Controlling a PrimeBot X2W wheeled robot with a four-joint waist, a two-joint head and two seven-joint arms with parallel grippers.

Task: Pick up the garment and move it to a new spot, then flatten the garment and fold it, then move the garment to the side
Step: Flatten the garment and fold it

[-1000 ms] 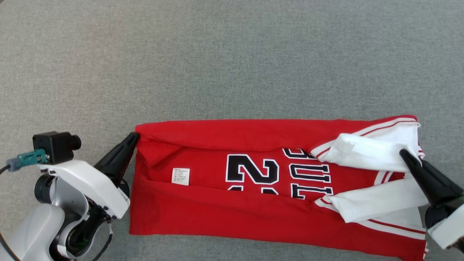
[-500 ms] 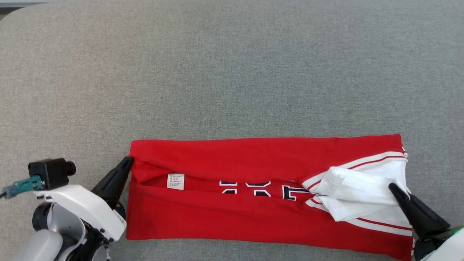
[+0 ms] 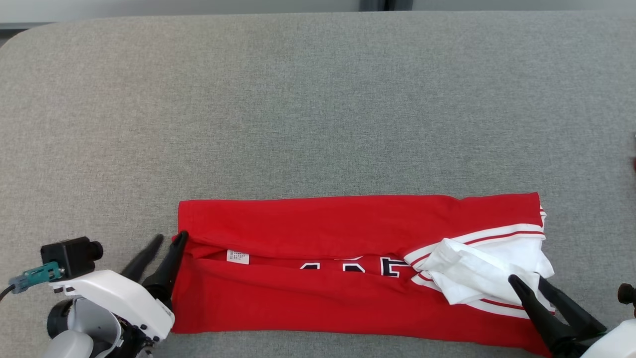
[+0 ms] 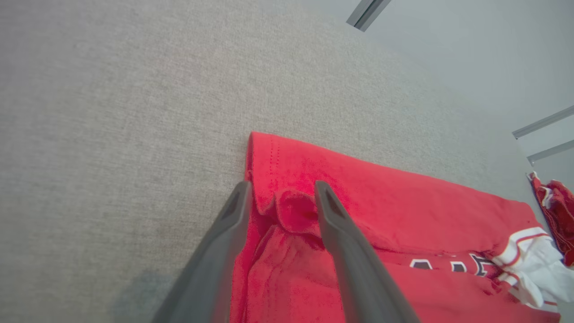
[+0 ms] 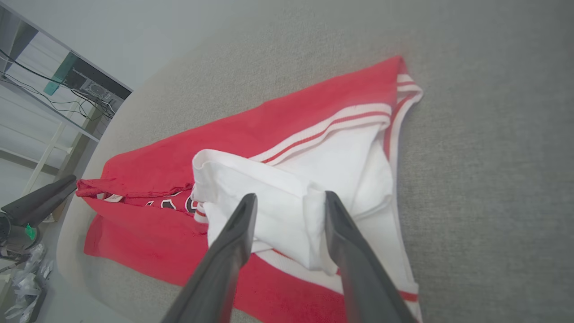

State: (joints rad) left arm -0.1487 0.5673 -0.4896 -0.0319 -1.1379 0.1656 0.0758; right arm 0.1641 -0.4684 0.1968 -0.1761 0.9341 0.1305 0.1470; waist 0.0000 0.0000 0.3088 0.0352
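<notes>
1. My left claw (image 3: 172, 234) has its two fingers spread apart and pinches nothing. A little bump of red cloth sits between the tips. My right claw (image 3: 526, 279) is spread too, with a fold of white cloth between its tips that is not squeezed.
2. The grey table (image 3: 318, 99) is the biggest thing here, flat and covered in grey cloth.
3. The red jersey (image 3: 318, 223) lies on the near part of the table. It is a long strip that runs from my left claw to my right claw. Its far and near sides are folded in and almost meet in the middle.
4. The white sleeve (image 3: 477, 268) is bunched up at the right end and touches my right claw.
5. Some black letters (image 3: 357, 267) peek out through the gap in the fold.
6. A small white label (image 3: 237, 256) shows near the left end.
7. I think my job now is to get both claws off the cloth. I should pull each one back slowly, straight along its fingers, so the tips do not drag the fold open. The right side needs the most care, because the loose sleeve could catch.
</notes>
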